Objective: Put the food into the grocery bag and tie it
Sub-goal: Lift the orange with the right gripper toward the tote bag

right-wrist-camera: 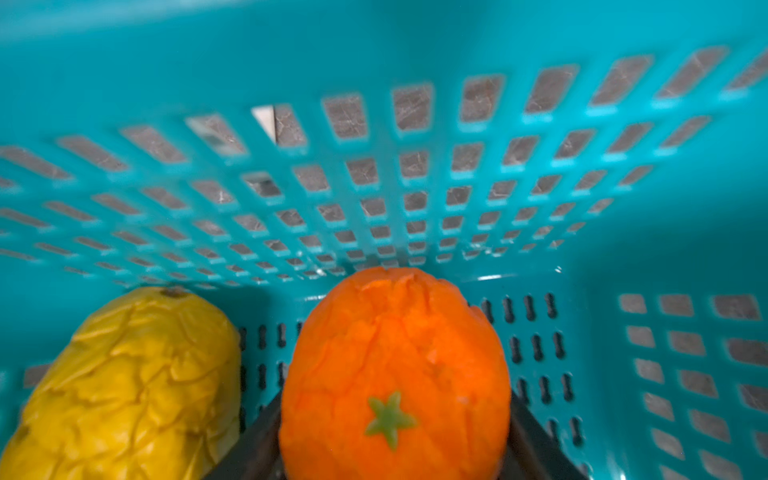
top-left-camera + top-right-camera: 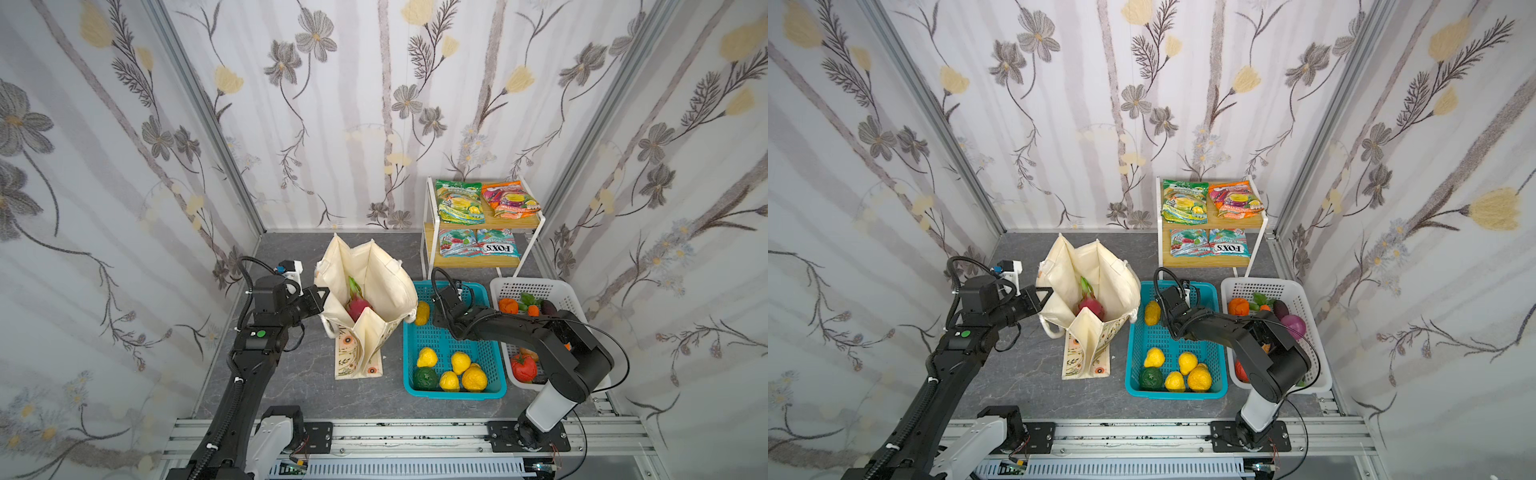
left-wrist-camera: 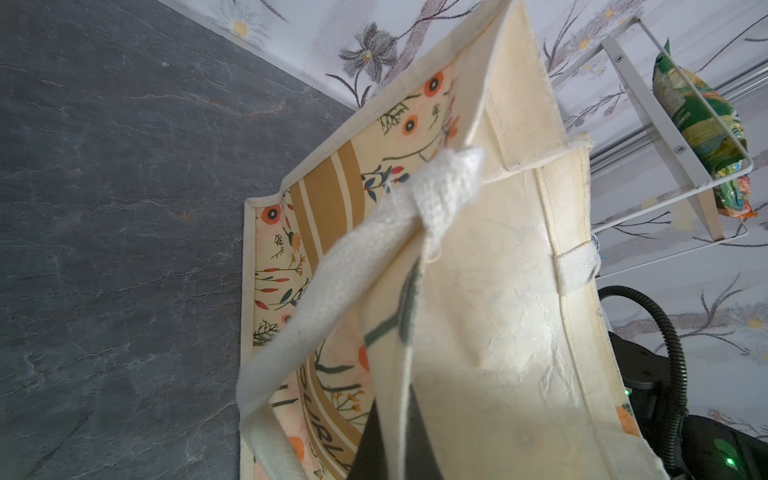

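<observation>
The grocery bag (image 2: pixel 376 286) is seen gaping wide, with room offered above the dragon fruit (image 2: pixel 358 306) inside. Its 9 o'clock rim is blocked by the left gripper (image 2: pixel 321 299). At 3 o'clock the teal basket (image 2: pixel 455 393) is set just beside it. There the orange (image 1: pixel 395 374) is crowded by a yellow fruit (image 1: pixel 124 386) and the basket wall. Bare tabletop (image 2: pixel 291 374) is seen at 6 o'clock.
</observation>
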Controlling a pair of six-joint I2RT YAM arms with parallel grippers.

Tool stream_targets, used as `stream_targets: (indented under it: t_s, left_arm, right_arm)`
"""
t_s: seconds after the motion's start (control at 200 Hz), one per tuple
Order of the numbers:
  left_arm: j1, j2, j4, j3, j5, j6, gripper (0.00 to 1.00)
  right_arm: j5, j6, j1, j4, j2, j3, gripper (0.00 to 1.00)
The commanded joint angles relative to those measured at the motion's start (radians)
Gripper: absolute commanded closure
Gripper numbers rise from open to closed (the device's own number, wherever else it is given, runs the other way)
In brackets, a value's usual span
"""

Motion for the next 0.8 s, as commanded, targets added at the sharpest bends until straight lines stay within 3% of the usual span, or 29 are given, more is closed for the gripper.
stream_targets:
  t_s: [0.0, 0.385, 0.6, 0.799]
  left_arm:
    - [0.0, -0.005, 0.014, 0.012, 0.009, -0.005, 1.0]
    - [0.0, 0.001, 0.014, 0.009, 0.011, 0.002, 1.0]
    - [0.0, 0.019, 0.015, 0.017, 0.014, 0.004, 1.0]
    - [0.0, 0.033, 0.014, 0.026, 0.024, 0.007, 1.0]
  right_arm:
    - [0.015, 0.009, 0.004, 0.033, -0.052, -0.021, 0.39]
    - [0.059, -0.09, 0.088, -0.075, -0.312, -0.051, 0.38]
    - [0.072, -0.163, 0.145, -0.151, -0.426, 0.045, 0.4]
    - [0.012, -0.262, 0.207, -0.137, -0.484, 0.164, 0.41]
